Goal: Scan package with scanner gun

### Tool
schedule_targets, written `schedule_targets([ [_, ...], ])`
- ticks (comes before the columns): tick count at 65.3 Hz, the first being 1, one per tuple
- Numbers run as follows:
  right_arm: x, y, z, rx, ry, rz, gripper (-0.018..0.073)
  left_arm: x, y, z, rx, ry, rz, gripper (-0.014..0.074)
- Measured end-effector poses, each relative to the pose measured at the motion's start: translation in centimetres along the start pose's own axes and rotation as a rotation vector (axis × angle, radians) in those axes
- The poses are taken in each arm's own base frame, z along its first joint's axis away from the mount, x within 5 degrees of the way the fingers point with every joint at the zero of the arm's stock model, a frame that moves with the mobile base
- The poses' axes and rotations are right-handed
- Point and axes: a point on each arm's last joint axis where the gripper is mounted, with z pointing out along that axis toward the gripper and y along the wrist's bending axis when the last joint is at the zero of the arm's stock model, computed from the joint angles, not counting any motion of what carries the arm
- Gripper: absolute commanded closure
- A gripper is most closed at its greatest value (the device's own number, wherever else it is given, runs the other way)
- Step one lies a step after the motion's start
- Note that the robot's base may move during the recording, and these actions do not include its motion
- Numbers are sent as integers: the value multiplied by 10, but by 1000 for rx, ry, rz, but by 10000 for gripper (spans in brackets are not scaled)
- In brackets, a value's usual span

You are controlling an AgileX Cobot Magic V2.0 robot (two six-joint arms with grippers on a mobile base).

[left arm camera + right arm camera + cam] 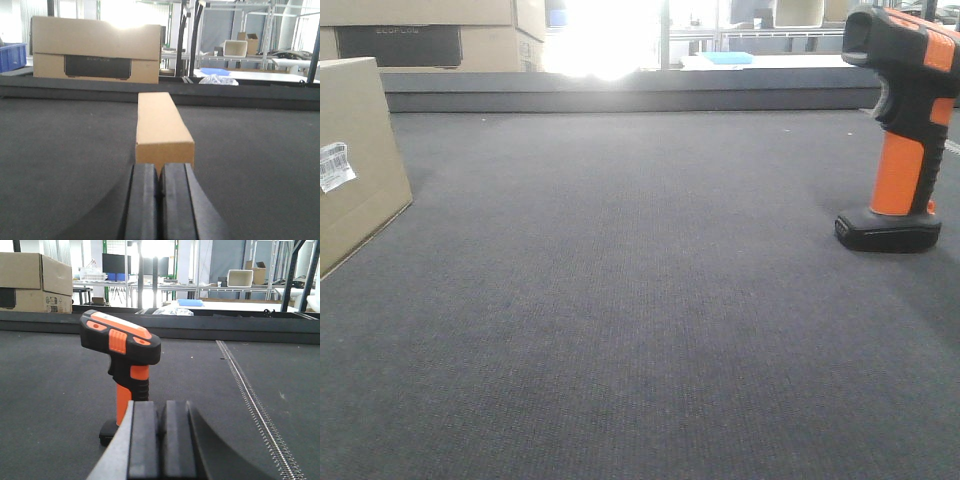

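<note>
A brown cardboard package (355,160) with a white barcode label (335,165) stands at the left edge of the dark mat in the front view. In the left wrist view the package (162,125) lies straight ahead, end-on. My left gripper (160,172) is shut and empty, just short of its near end. An orange-and-black scanner gun (905,130) stands upright on its base at the right. In the right wrist view the scanner gun (125,365) stands just ahead and slightly left of my right gripper (161,410), which is shut and empty.
A raised dark ledge (630,90) borders the mat's far edge. A large cardboard box (95,50) sits beyond it at the left, with shelving behind. A stitched seam (250,395) runs along the mat to the right of the right gripper.
</note>
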Motion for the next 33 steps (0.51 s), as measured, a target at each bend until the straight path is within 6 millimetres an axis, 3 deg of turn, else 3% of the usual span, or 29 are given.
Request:
schedule_targets([
  [9, 0, 0, 0, 0, 0, 0, 721, -11, 0, -2, -4, 55, -19, 707],
  [23, 0, 0, 0, 0, 0, 0, 721, -82, -1, 0, -7, 109, -32, 707],
  [33, 0, 0, 0, 0, 0, 0, 721, -125, -1, 32, -13, 285, -32, 707],
])
